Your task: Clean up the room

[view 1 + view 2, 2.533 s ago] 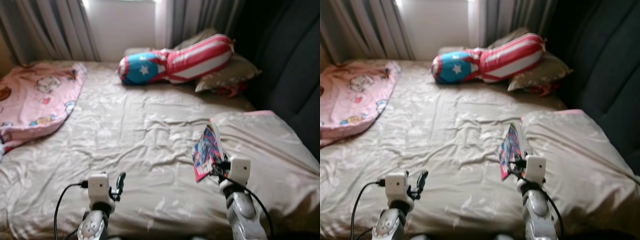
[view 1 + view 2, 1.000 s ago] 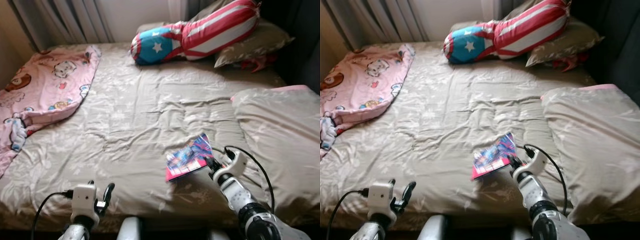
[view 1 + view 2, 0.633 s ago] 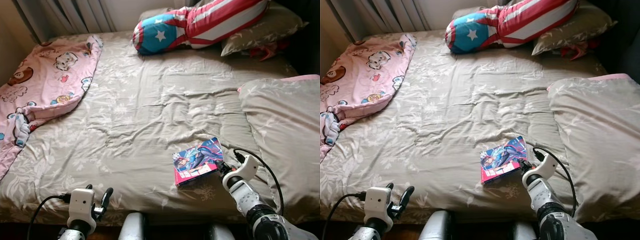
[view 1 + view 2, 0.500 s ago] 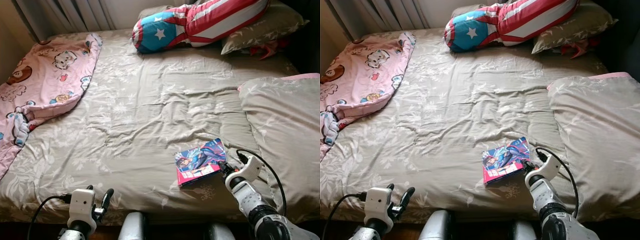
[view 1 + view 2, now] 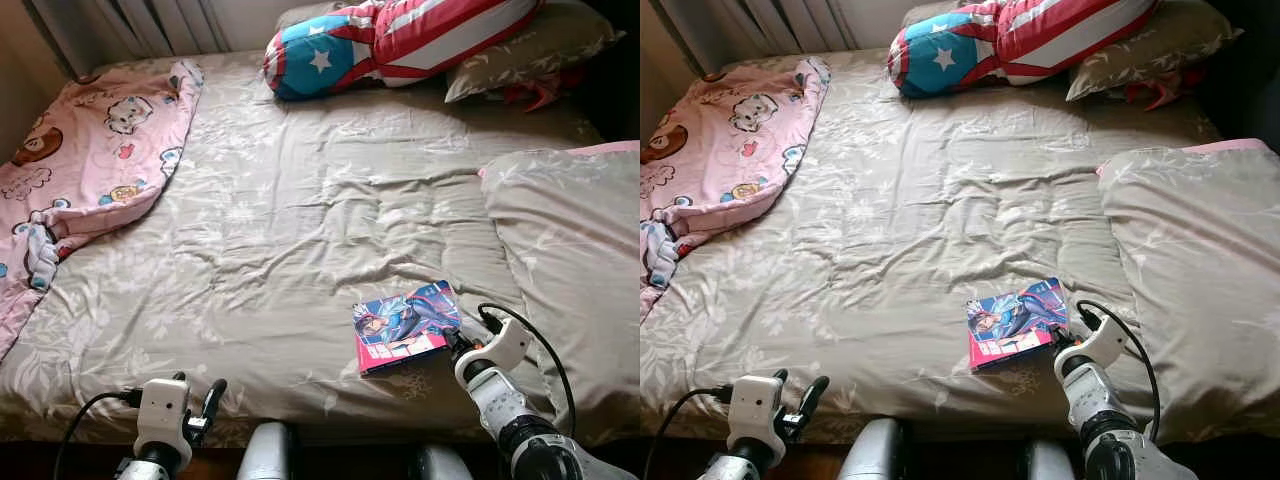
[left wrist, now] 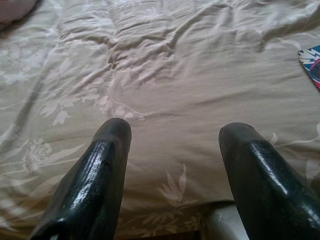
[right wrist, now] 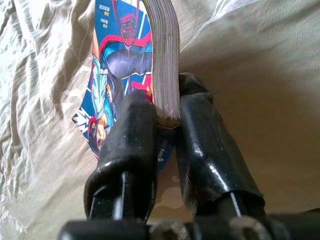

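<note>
Black fingers of your right gripper (image 7: 166, 122) pinch the comic book (image 5: 405, 325) by its corner; it lies flat near the bed's (image 5: 300, 230) front edge. Your left gripper (image 6: 172, 145) hovers over that edge, fingers spread. Farther back, a pink blanket (image 5: 85, 160) drapes the left edge and a stars-and-stripes pillow (image 5: 390, 40) rests at the far edge.

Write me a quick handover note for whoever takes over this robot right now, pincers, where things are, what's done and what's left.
Right pincer: shut on the colourful comic-cover paperback book, which lies near the front edge of the beige floral bed sheet.
Left pincer: open, holding nothing, hovering low over the sheet's front edge.
Done: book gripped.
Left: let go of the book, now set down on the bed; probably tidy the pink cartoon blanket and the red, white and blue star cushion.
</note>
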Robot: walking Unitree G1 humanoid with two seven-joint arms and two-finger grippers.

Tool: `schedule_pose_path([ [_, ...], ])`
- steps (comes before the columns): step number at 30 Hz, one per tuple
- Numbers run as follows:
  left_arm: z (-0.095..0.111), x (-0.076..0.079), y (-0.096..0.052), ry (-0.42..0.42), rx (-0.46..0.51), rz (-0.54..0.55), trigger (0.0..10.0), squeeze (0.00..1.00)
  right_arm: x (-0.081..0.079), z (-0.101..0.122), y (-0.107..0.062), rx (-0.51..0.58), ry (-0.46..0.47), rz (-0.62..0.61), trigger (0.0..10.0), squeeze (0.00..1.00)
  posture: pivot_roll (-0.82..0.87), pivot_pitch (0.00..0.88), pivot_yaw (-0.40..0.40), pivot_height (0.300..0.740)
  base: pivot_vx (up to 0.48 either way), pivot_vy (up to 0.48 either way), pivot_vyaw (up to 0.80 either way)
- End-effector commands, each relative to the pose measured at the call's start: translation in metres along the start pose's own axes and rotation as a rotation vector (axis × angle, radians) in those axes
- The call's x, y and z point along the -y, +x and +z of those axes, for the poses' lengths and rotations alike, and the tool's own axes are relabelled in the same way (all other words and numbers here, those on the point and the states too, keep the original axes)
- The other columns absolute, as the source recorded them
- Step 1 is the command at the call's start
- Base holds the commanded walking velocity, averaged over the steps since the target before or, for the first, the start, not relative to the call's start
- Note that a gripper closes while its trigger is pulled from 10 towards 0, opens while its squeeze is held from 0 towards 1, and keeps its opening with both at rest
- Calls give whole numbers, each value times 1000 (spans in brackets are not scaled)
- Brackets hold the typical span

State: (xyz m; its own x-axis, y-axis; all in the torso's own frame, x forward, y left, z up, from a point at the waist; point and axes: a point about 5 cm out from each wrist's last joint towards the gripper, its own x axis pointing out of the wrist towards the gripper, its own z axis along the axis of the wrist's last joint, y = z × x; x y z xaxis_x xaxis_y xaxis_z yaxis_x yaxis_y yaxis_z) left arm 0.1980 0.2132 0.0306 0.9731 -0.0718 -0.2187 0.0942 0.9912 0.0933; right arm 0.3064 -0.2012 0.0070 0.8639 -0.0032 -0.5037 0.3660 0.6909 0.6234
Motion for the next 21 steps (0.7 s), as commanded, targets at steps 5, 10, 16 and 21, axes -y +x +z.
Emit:
schedule_pose_path([
  [5, -8, 0, -2, 7, -35, -4, 10000, 0, 11, -1, -3, -1, -12, -53, 10000, 384, 160, 192, 102, 651, 0, 0, 0],
  [10, -8, 0, -1, 6, -33, -4, 10000, 0, 16, 2, -4, 11, -2, -75, 10000, 1000, 158, 188, 101, 651, 0, 0, 0],
  [16, -9, 0, 0, 1, -33, -6, 10000, 0, 22, 7, -6, 33, -22, -131, 10000, 0, 153, 188, 100, 651, 0, 0, 0],
  [21, -11, 2, 4, -6, -35, -11, 10000, 0, 31, 14, -8, 68, -22, -193, 10000, 0, 148, 184, 97, 651, 0, 0, 0],
])
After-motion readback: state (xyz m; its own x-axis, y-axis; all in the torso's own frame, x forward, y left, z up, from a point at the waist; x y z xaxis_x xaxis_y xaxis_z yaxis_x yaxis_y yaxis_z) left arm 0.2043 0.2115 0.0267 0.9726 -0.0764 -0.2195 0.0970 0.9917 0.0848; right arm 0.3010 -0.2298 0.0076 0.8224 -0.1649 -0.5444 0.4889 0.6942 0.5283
